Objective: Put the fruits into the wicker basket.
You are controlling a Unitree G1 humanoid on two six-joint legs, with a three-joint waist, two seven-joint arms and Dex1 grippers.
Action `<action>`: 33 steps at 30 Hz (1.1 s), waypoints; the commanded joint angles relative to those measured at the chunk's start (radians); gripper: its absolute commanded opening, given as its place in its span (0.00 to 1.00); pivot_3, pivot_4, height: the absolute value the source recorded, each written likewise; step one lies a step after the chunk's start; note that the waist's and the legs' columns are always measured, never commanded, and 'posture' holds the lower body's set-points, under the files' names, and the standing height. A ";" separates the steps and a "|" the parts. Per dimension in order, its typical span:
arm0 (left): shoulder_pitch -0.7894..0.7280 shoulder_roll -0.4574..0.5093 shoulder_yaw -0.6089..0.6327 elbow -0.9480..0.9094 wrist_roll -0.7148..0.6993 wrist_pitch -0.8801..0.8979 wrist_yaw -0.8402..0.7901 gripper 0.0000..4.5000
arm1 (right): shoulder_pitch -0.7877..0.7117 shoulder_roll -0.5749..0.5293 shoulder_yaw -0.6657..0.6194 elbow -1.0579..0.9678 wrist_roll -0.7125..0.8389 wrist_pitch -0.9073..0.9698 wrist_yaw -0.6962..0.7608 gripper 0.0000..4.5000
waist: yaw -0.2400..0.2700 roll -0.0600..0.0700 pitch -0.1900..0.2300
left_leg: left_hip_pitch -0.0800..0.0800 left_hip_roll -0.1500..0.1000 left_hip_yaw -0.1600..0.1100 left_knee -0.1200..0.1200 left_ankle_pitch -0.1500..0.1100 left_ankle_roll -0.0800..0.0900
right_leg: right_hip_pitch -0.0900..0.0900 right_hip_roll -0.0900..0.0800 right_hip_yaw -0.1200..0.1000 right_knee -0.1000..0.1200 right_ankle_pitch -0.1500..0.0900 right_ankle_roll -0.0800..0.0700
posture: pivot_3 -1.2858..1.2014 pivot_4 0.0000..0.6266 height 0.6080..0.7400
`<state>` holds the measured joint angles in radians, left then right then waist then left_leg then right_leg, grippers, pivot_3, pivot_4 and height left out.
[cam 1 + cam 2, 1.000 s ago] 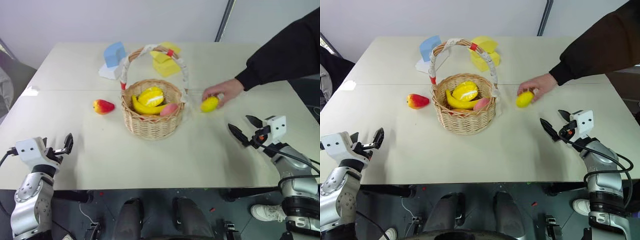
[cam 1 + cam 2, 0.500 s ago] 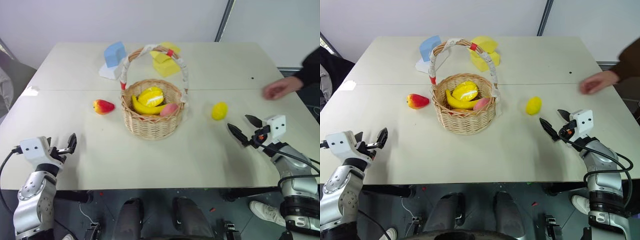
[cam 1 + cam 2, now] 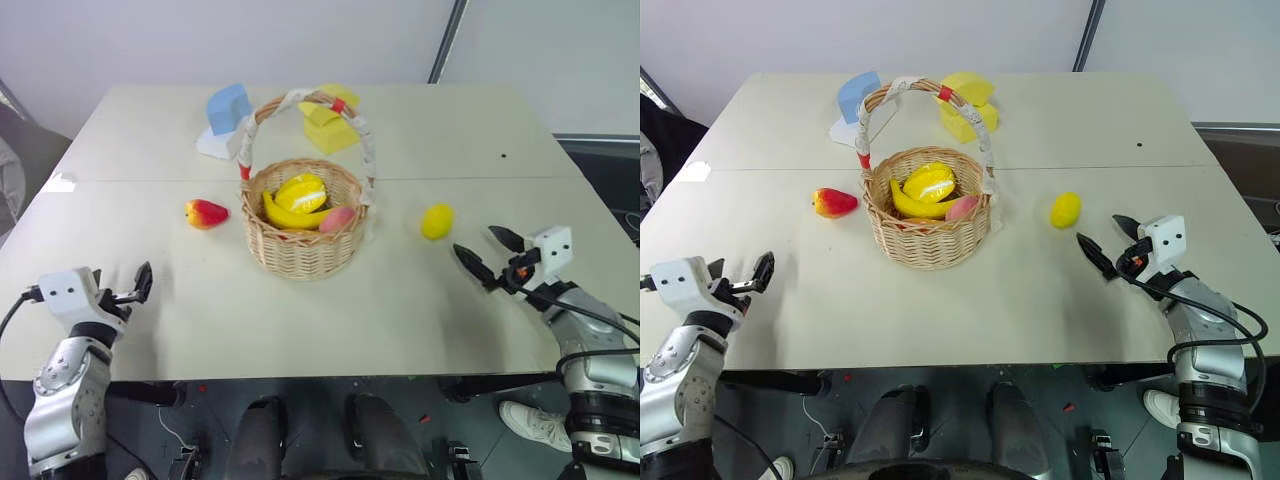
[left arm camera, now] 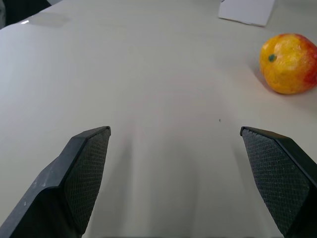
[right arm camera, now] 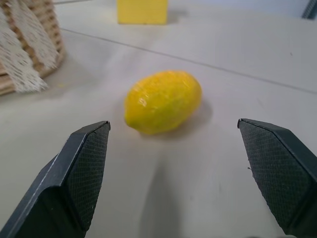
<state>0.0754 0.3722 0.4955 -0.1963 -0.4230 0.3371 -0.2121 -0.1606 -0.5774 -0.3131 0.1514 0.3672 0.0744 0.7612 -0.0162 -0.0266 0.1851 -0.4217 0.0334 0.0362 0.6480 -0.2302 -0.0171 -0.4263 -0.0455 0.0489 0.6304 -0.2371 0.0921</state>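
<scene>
The wicker basket [image 3: 300, 250] stands mid-table, its arched handle wrapped in white cloth with red bands; a banana, a yellow fruit and a pink one lie inside. A red-and-yellow fruit [image 3: 205, 212] rests on the table left of the basket, also seen as that fruit [image 4: 289, 63] in the left wrist view. A yellow lemon [image 3: 436, 221] lies to the basket's right, and the lemon [image 5: 162, 101] sits just ahead of my right gripper [image 3: 487, 253], which is open and empty. My left gripper [image 3: 138, 285] hovers open near the front left edge, well short of the red-and-yellow fruit.
A blue-and-white block [image 3: 226, 120] and a yellow foam shape [image 3: 331, 123] stand behind the basket. The table's front edge [image 3: 320, 375] runs just below both grippers.
The person's hand let go of the lemon beside the basket and withdrew out of view to the right. Both grippers stayed about where they were.
</scene>
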 commanded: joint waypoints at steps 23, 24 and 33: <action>-0.584 0.094 -0.275 0.151 0.107 0.378 0.087 1.00 | -0.236 -0.202 0.159 -0.725 0.434 0.583 0.107 0.96 | 0.003 -0.001 0.000 | -0.001 -0.001 -0.002 0.000 0.000 0.000 | 0.000 0.001 -0.001 0.000 0.001 0.002 | 0.52 0.24 1.00; -0.604 0.094 -0.285 0.176 0.116 0.386 0.086 1.00 | -0.241 -0.196 0.166 -0.731 0.439 0.586 0.101 0.96 | 0.003 -0.001 0.000 | -0.002 -0.001 -0.002 0.000 0.000 0.000 | 0.000 0.001 -0.001 0.000 0.001 0.002 | 0.52 0.24 1.00; -0.678 0.079 -0.355 0.308 0.170 0.455 0.058 1.00 | -0.246 -0.175 0.194 -0.761 0.440 0.586 0.069 0.96 | 0.004 -0.001 0.000 | -0.002 -0.001 -0.003 0.001 0.000 0.000 | 0.000 0.000 -0.001 0.000 0.002 0.004 | 0.52 0.24 1.00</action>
<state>-0.5783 0.4495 0.1491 0.1197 -0.2649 0.7894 -0.1447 -0.3911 -0.7611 -0.1141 -0.5715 0.7908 0.6709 0.8350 -0.0124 -0.0279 0.1854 -0.4239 0.0324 0.0332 0.6486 -0.2301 -0.0170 -0.4265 -0.0450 0.0476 0.6304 -0.2353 0.0960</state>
